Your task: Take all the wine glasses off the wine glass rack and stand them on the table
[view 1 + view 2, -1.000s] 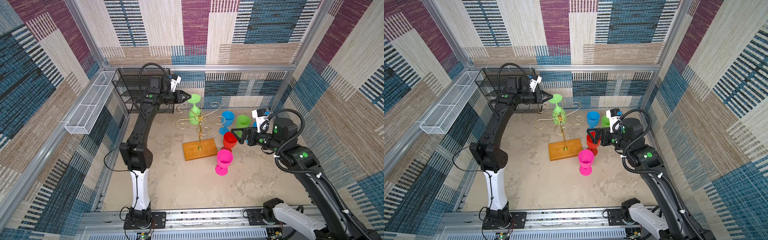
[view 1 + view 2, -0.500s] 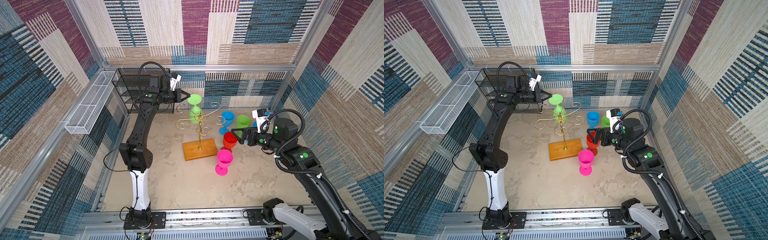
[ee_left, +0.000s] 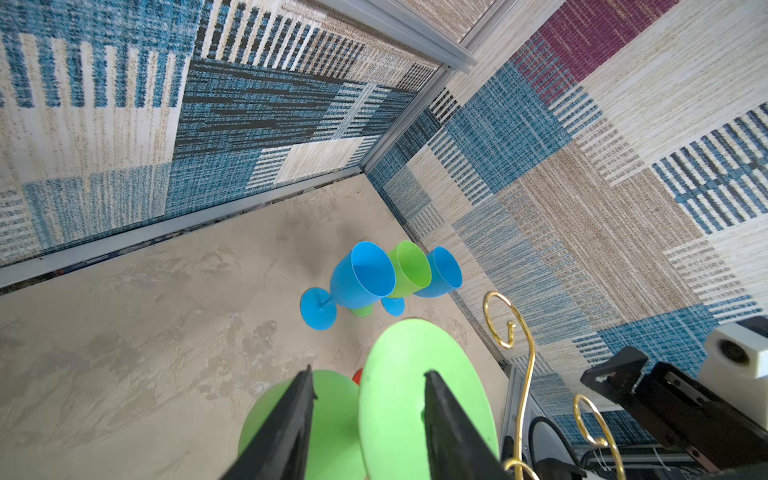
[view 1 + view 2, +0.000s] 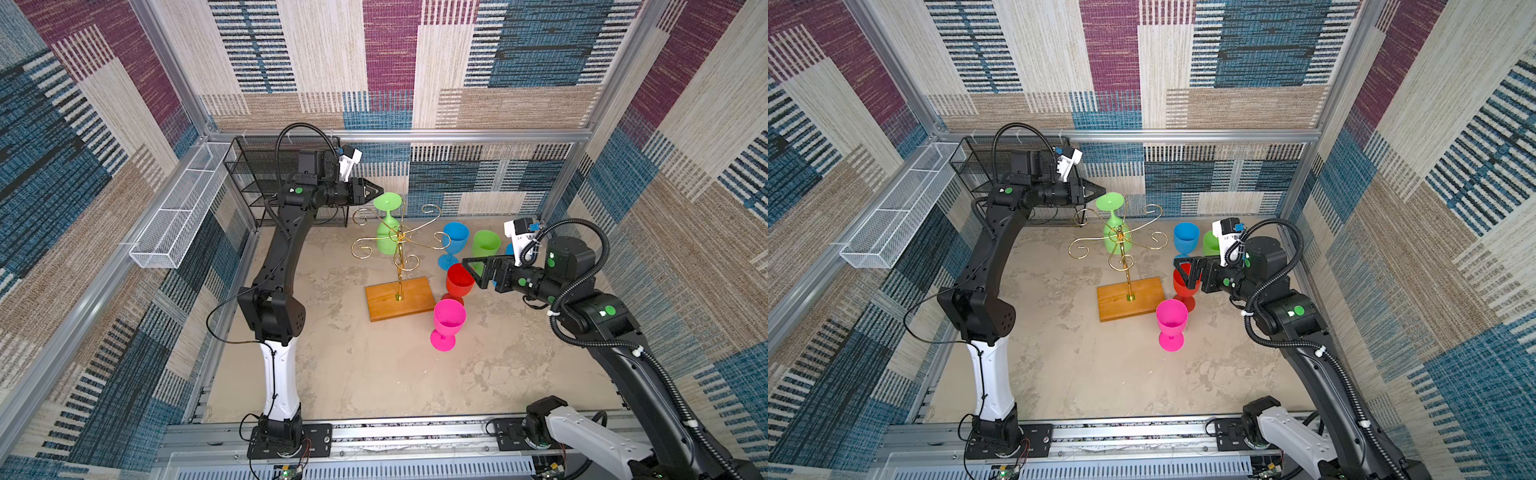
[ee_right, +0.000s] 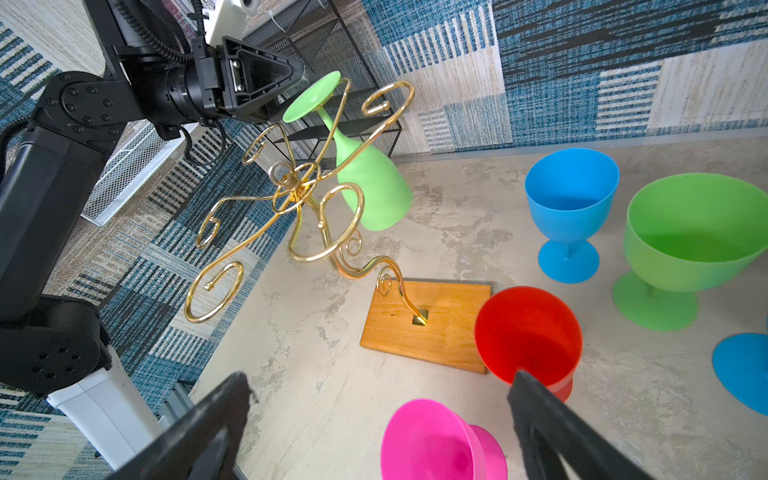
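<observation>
At the back of the tabletop [image 4: 374,374], left of the middle, the wine glass [image 4: 386,243] hangs upside down on the wine glass rack [image 4: 386,300]. It is light green, its stem is caught in one of the gold curled arms, its bowl tilts downward and its round foot is uppermost. The rack's wooden base sits flat near the centre of the tabletop.

The left gripper [image 4: 381,191] lies level, above the rack's arms, with its tip right at the rim of the glass's foot on the side facing the black mesh shelf [image 4: 257,166]. In the left wrist view its two fingers [image 3: 291,415] stand parted, with the green foot showing between and beyond them. They grip nothing, and whether a fingertip touches the rim I cannot tell. The bowl hangs lower than the gripper, beyond the foot.

The right gripper [image 4: 467,266] hovers on the other side of the rack, well apart from the hanging glass, with its jaws spread wide and empty. In the right wrist view it sits above a red glass [image 5: 528,340] and a pink glass [image 5: 432,444], both upright just beside the base. A blue glass [image 4: 455,239] and a green glass [image 4: 485,245] stand upright farther back, near the right wall.
</observation>
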Robot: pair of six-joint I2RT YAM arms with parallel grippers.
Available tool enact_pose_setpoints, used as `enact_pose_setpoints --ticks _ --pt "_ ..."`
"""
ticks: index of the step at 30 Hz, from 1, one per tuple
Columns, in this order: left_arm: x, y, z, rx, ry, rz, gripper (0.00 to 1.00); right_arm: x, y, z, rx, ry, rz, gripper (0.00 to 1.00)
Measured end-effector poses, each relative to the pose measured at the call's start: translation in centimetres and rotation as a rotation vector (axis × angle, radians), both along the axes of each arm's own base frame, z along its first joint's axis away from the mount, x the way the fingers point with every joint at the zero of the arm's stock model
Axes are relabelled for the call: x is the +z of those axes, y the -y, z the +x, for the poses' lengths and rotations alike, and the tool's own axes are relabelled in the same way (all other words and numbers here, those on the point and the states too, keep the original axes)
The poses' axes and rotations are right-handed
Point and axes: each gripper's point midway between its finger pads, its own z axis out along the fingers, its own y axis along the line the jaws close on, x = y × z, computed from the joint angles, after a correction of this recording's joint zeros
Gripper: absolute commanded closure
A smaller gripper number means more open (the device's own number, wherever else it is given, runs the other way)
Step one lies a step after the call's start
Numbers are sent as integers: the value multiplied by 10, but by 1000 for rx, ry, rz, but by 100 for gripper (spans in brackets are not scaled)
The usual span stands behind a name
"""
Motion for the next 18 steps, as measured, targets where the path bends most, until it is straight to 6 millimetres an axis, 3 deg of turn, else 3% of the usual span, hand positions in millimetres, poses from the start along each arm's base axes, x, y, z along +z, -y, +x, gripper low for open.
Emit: enact_pose_setpoints --ticks 18 --pt "-15 6 -2 -15 -28 41 58 -2 -1 2 0 -8 -3 1"
